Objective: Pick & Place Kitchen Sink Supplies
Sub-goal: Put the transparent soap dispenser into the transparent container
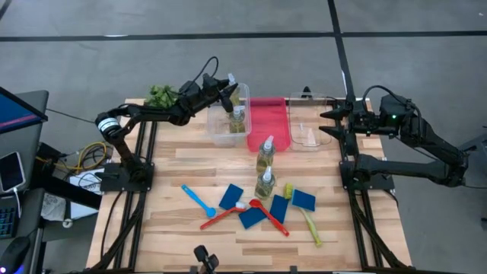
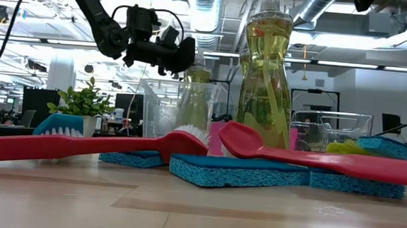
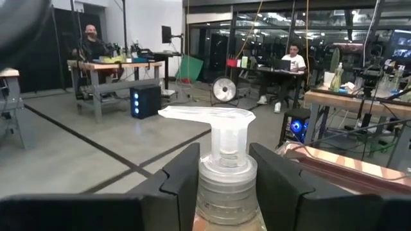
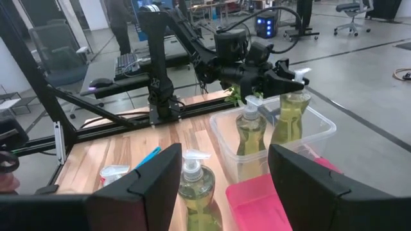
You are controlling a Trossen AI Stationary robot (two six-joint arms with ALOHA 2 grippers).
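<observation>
Closest to the lens in the low view lay a red brush (image 2: 67, 147) across the blue sponges (image 2: 239, 170) on the tabletop (image 2: 197, 213). Up over the clear bin (image 1: 228, 125), the left gripper (image 3: 221, 176) had its fingers (image 3: 183, 183) clamped on the neck of a bottle (image 1: 237, 120), the white pump top (image 3: 209, 119) poking out just beyond them. The bottle sat upright inside the bin beside another one (image 4: 249, 131). I'd have wanted it settled on the bin floor, then a straight, even release so neither finger dragged the pump sideways. The right gripper (image 4: 221, 173) waited with its fingers spread wide and empty, near the second clear bin (image 1: 308, 133).
</observation>
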